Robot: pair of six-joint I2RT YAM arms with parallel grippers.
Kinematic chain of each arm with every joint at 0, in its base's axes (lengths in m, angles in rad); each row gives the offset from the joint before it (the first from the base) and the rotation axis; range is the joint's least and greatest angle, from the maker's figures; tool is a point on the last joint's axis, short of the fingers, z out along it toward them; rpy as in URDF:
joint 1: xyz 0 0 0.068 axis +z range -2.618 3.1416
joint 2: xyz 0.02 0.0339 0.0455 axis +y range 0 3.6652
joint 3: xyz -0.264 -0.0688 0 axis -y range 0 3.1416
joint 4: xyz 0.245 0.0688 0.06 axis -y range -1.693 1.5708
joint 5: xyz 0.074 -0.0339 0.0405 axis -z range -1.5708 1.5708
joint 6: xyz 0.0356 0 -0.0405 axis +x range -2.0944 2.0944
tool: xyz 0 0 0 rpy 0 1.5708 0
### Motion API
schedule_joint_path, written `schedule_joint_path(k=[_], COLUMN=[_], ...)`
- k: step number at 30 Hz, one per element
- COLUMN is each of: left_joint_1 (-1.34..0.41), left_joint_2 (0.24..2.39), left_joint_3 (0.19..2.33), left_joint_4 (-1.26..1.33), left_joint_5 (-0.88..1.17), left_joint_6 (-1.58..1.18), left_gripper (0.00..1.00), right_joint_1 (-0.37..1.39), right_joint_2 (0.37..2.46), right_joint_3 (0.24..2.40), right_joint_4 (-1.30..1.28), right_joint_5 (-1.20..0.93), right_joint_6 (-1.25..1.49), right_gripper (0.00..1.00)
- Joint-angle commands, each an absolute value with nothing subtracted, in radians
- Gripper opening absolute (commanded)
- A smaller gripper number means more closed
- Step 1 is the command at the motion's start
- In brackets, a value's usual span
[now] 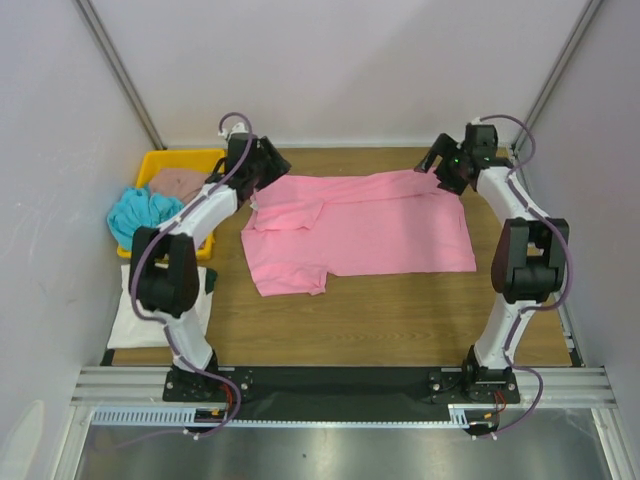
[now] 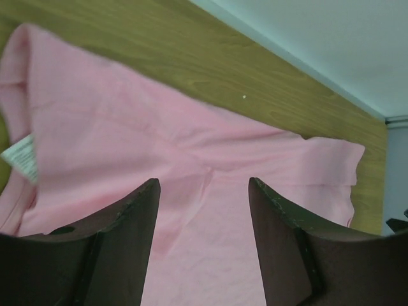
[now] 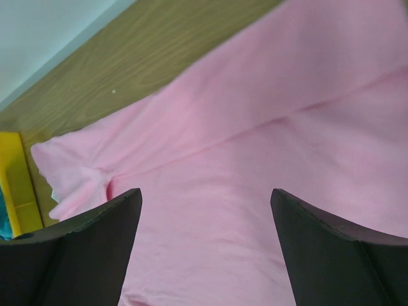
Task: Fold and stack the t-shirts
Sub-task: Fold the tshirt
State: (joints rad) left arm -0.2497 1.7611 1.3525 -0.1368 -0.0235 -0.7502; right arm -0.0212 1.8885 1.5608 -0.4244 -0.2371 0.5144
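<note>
A bright pink t-shirt lies spread over the middle of the wooden table, one part folded down at its near left. My left gripper hovers over the shirt's far left corner, open, with only pink cloth showing below the gap between its fingers. Over the far right corner my right gripper is open too, with pink cloth beneath it. A turquoise t-shirt and a brown-pink one sit crumpled in the tray. By the left arm's base lies a folded cream-white t-shirt.
The yellow tray stands at the far left of the table, close to my left arm. White walls close in the back and both sides. A white label shows at the shirt's neck. Bare wood lies in front of the pink shirt.
</note>
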Motion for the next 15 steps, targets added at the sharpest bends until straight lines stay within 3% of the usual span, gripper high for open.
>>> schedule_joint_path(k=[1,6,15], left_joint_1=[-0.275,-0.29,-0.413], left_joint_2=[1.888,2.032,2.051], left_joint_3=[1.48,1.611,1.678], left_joint_4=[-0.098,-0.117,-0.244], left_joint_5=[0.046,0.081,-0.052], left_joint_6=[-0.649,-0.657,-0.413], left_gripper=[0.64,0.63,0.63], right_joint_1=[0.034,0.098,0.111], right_joint_2=[1.968,2.086,2.108], right_joint_3=[1.627,1.735,1.647], right_joint_4=[-0.299,-0.348,-0.319], right_joint_5=[-0.304,-0.227,-0.11], right_joint_6=[0.512,0.598,0.726], right_gripper=[0.89,0.85,0.8])
